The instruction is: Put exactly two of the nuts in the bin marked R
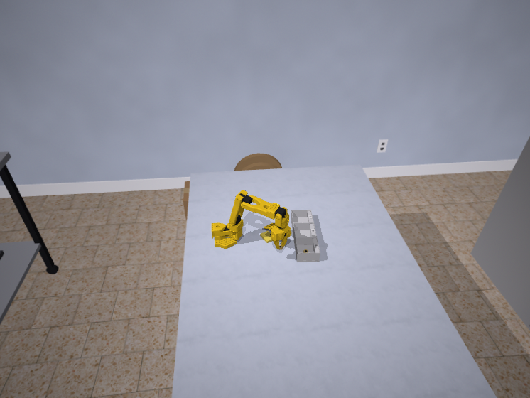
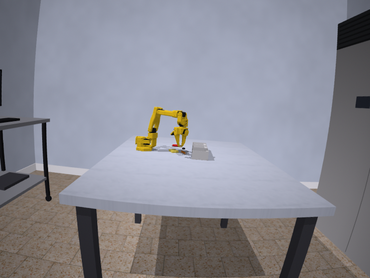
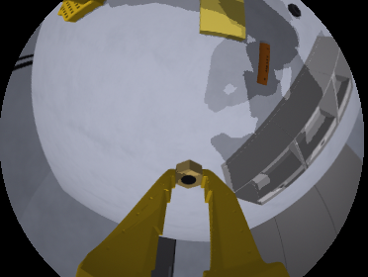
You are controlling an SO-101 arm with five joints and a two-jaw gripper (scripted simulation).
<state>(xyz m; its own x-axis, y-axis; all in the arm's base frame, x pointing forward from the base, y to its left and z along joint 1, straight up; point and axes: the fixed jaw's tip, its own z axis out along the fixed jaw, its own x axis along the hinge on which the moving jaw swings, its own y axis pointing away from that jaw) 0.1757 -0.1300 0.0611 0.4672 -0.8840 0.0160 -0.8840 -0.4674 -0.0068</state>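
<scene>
Top view's got the pale table [image 1: 273, 299] [image 2: 191, 185] between a tiled floor [image 1: 98, 308] [image 2: 203, 245] and, behind the table, a bluish wall [image 1: 256, 85] [image 2: 191, 65]. Gripper's [image 2: 180, 145] [image 3: 189, 174] pinching a brassy nut [image 3: 189, 173] above the table.

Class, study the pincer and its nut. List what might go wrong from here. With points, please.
The pincer [image 1: 280, 247] [image 2: 180, 146] [image 3: 189, 177] grips the nut [image 3: 189, 173] only at its tips, so it may slip out.

The bins [image 1: 307, 256] [image 2: 200, 154] [image 3: 277, 136] are narrow and adjoining; a slightly off release might land in the wrong one.

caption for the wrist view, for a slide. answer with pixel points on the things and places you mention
Wrist view: gripper [image 1: 280, 246] [image 2: 180, 146] [image 3: 189, 174] shut on a brass-colored nut [image 3: 189, 167], an orange block [image 3: 264, 63] and a row of gray bins [image 3: 277, 143] beyond.
</scene>
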